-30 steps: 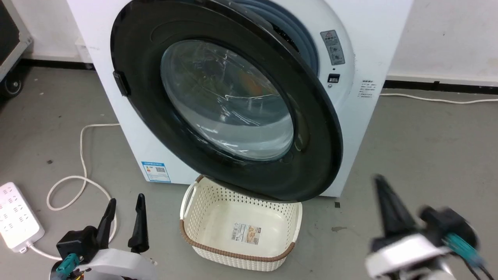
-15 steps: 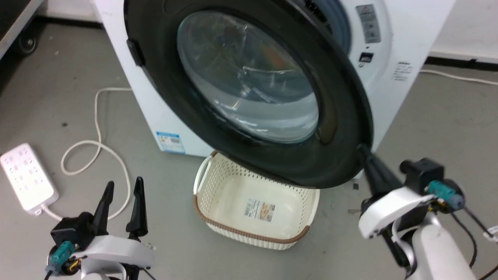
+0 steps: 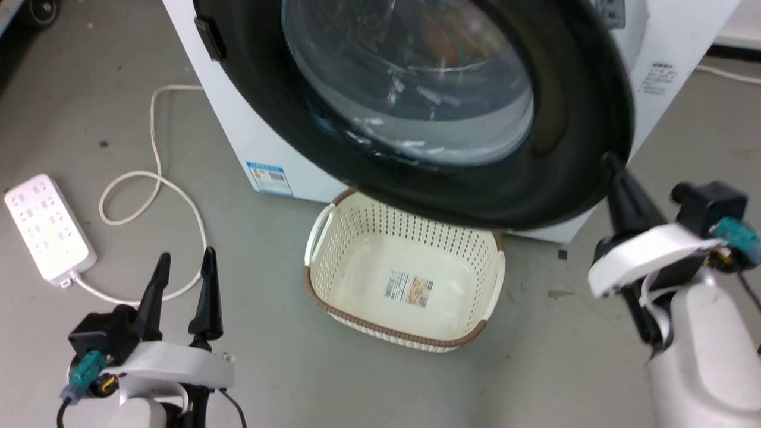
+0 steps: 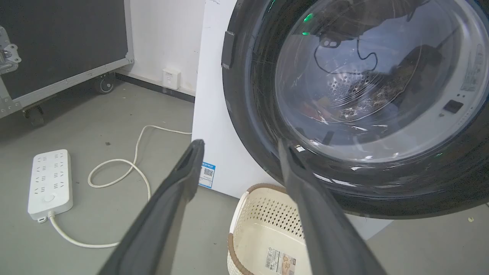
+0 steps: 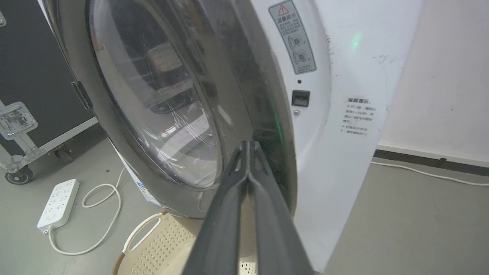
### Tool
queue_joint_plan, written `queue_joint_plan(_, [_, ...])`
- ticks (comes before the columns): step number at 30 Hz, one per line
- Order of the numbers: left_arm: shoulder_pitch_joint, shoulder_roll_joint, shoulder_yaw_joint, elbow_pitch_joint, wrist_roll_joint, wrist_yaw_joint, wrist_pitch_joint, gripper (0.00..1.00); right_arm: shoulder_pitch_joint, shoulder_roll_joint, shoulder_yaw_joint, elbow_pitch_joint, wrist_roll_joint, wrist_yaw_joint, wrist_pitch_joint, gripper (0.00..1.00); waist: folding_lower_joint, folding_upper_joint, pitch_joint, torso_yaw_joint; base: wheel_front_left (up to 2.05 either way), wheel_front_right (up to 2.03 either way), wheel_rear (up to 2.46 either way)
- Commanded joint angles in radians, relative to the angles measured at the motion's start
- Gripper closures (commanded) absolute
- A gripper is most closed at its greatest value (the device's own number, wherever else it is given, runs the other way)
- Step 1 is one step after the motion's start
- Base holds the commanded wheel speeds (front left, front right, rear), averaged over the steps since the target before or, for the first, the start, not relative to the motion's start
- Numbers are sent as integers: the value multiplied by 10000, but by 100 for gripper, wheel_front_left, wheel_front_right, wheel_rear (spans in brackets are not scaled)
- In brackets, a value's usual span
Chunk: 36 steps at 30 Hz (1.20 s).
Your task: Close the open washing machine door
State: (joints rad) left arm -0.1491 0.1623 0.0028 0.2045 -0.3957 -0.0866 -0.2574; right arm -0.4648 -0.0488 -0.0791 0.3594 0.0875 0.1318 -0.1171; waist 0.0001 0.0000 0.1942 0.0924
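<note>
Right gripper [image 3: 612, 161]: fingers pressed together, holding nothing, tips at the lower free edge of the door [image 3: 571, 119]. Whether they touch it cannot be told. Left gripper [image 3: 185, 257]: fingers spread, empty, low above the floor [image 3: 267, 368], well apart from the door. The door stands ajar, swung out from the white machine [image 3: 238, 119] with a gap at its latch side. It overhangs a cream basket [image 3: 404, 340] on the floor. A power strip [image 3: 47, 229] lies to the left.

Red warning-triangle sticker [image 5: 292, 36] on washing machine [image 5: 336, 172], QR-code blue sticker [image 4: 206, 174] low on its front, lettering unreadable
</note>
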Motion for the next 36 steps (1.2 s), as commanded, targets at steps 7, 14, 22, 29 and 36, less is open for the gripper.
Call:
queue_joint_plan(7, [-503,-10,119,-191,225,-217,-43,0,-1470,-14,-797,877,-243,-11,-378,100,-1,0,839,138,0,0,0])
queue_joint_plan(14, [-875,0,108,-266,292,-361,-43,0,-3025,-14,-1530,2031,-755,-11,-831,100,-1,0,1463,330,0,0,0])
queue_joint_plan(22, [-944,2,150,-228,294,-407,-43,0,-3764,-14,-1904,2645,-1103,-11,-1123,100,-1,0,1604,387,0,0,0])
queue_joint_plan(29, [-931,3,211,-194,288,-427,-43,0,-4316,-14,-2364,3056,-1152,-11,-1351,100,-1,0,1687,350,0,0,0])
queue_joint_plan(36, [-922,12,270,-176,303,-435,-44,0,-4512,-14,-2506,3281,-1126,-11,-1431,100,-1,0,1619,218,0,0,0])
